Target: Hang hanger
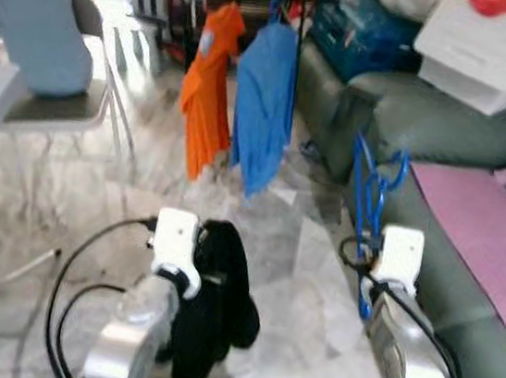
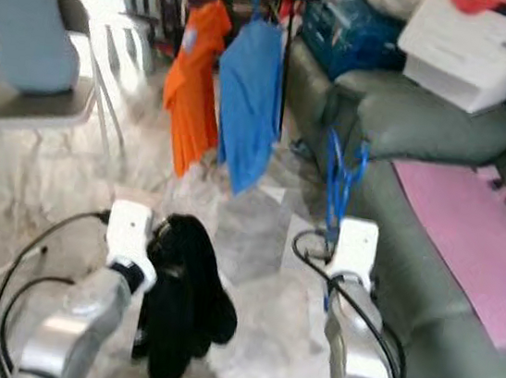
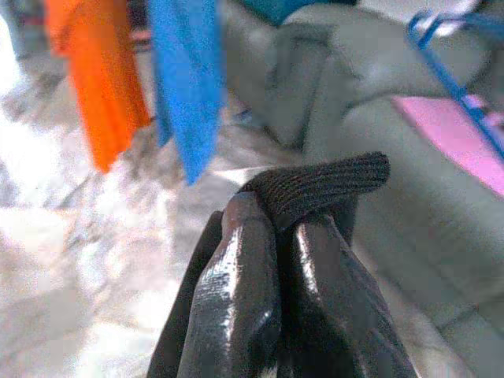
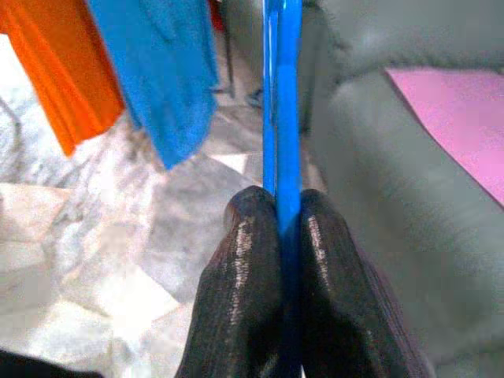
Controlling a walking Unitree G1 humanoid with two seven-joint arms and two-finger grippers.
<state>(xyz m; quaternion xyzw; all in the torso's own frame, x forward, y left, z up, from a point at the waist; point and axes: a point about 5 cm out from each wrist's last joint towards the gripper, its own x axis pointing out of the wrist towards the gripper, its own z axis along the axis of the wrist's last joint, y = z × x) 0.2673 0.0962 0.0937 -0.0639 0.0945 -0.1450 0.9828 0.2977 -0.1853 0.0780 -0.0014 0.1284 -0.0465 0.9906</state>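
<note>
Clamped between the two black fingers of the right gripper [image 4: 282, 228] is a blue plastic hanger [image 1: 371, 191], its thin frame pinched tight with no gap visible in the right wrist view; in the left eye view the hanger is seen right of centre, rising from the gripper in front of a grey-green upholstered sofa [image 1: 447, 131]. A pink mat [image 1: 486, 229] is laid on the sofa seat at the right edge of the frame, and a white box [image 1: 491, 48] is set on the sofa at the upper right. The left gripper [image 3: 276, 236] is closed on a black knitted garment [image 1: 214, 305], which is draped down at the lower centre of the left eye view over a pale marble-patterned floor [image 1: 301, 251]. At the upper centre, an orange shirt [image 1: 209, 85] and a blue shirt [image 1: 264, 107] are hung side by side. A chair with a light blue padded back [image 1: 36, 30] is placed at the upper left.
</note>
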